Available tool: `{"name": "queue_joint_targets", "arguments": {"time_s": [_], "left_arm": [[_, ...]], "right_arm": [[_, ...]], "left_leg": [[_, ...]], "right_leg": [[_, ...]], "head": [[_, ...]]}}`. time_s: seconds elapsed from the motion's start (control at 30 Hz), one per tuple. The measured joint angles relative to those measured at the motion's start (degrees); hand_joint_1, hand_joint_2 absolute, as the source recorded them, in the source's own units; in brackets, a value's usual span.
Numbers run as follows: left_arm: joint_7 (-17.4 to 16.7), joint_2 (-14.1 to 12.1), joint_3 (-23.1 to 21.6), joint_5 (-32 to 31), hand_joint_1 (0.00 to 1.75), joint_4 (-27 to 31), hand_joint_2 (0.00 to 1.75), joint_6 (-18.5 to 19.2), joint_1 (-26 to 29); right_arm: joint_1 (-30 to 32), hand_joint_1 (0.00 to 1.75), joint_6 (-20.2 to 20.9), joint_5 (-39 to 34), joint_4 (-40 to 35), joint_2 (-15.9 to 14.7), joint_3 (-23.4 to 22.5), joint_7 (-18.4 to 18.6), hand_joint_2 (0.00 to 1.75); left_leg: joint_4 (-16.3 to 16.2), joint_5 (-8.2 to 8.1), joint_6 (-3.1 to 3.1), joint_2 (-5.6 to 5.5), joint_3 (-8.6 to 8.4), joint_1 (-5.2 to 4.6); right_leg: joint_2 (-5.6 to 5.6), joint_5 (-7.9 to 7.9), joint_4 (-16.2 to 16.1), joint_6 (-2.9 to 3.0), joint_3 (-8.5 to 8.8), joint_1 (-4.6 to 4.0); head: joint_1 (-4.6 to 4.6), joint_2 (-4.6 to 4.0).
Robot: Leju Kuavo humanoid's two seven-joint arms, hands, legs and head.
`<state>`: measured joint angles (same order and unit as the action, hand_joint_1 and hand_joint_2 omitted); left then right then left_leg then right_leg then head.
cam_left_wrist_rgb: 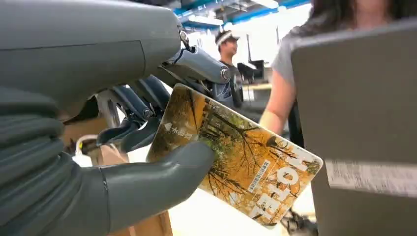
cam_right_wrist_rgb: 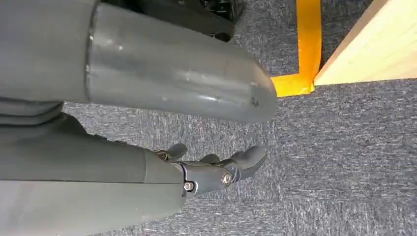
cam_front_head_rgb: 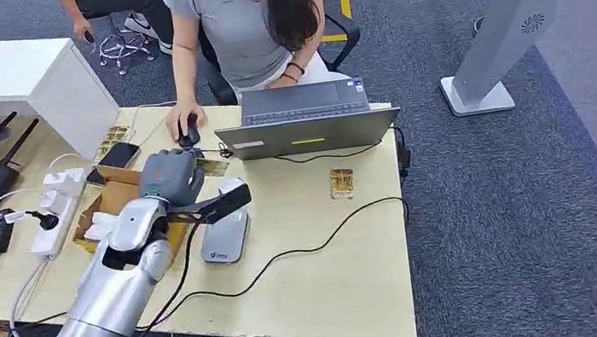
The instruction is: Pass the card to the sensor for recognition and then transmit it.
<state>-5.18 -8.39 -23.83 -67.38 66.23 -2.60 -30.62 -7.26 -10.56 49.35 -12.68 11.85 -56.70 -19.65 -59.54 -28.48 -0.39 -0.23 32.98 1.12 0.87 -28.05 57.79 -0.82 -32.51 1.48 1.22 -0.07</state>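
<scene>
On the wooden table (cam_front_head_rgb: 326,277), the robot's left hand (cam_front_head_rgb: 169,177) is up above the top, near the back of the grey laptop (cam_front_head_rgb: 308,133). It holds a card (cam_left_wrist_rgb: 236,157) between its thick thumb (cam_left_wrist_rgb: 157,179) and its dark fingers (cam_left_wrist_rgb: 130,130). The card has yellow trees on it and big letters along one end. From the wrist camera, the card sticks out past the thumb, close to the back of the laptop lid. From the head camera, the card (cam_front_head_rgb: 213,167) peeks out just beside the hand.

Right below the arm lies a flat silver sensor (cam_front_head_rgb: 226,237) on the table, with a black wire running past it. Another small yellow card (cam_front_head_rgb: 341,183) lies flat on the table, well apart from the hand, in front of the laptop.

A brown box (cam_front_head_rgb: 115,204) sits beside the arm. A white power strip (cam_front_head_rgb: 55,211) and a black phone (cam_front_head_rgb: 116,156) lie farther off to that side.

A person in a grey shirt (cam_front_head_rgb: 234,22) sits behind the laptop with one hand on a black mouse (cam_front_head_rgb: 188,133).

The right hand (cam_right_wrist_rgb: 216,169) hangs down over the grey carpet (cam_right_wrist_rgb: 344,157). Its fingers are spread and it holds nothing.
</scene>
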Motion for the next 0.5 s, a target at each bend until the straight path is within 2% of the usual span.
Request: {"name": "queue_joint_targets", "arguments": {"time_s": [0.33, 0.5], "left_arm": [[0.7, 0.5, -1.4, 0.9, 1.75, -1.6, 1.75, 1.4, 0.9], [0.6, 0.6, -4.0, -1.2, 1.75, -3.3, 1.75, 1.8, 1.6]], "right_arm": [[0.0, 0.0, 0.0, 0.0, 0.0, 0.0, -0.1, 0.0, 0.0], [-0.1, 0.0, -0.2, 0.2, 0.0, 0.0, -0.1, 0.0, 0.0]], "left_leg": [[0.0, 0.0, 0.0, 0.0, 0.0, 0.0], [0.0, 0.0, 0.0, 0.0, 0.0, 0.0]], "right_leg": [[0.0, 0.0, 0.0, 0.0, 0.0, 0.0], [0.0, 0.0, 0.0, 0.0, 0.0, 0.0]], "head": [[0.0, 0.0], [0.0, 0.0]]}}
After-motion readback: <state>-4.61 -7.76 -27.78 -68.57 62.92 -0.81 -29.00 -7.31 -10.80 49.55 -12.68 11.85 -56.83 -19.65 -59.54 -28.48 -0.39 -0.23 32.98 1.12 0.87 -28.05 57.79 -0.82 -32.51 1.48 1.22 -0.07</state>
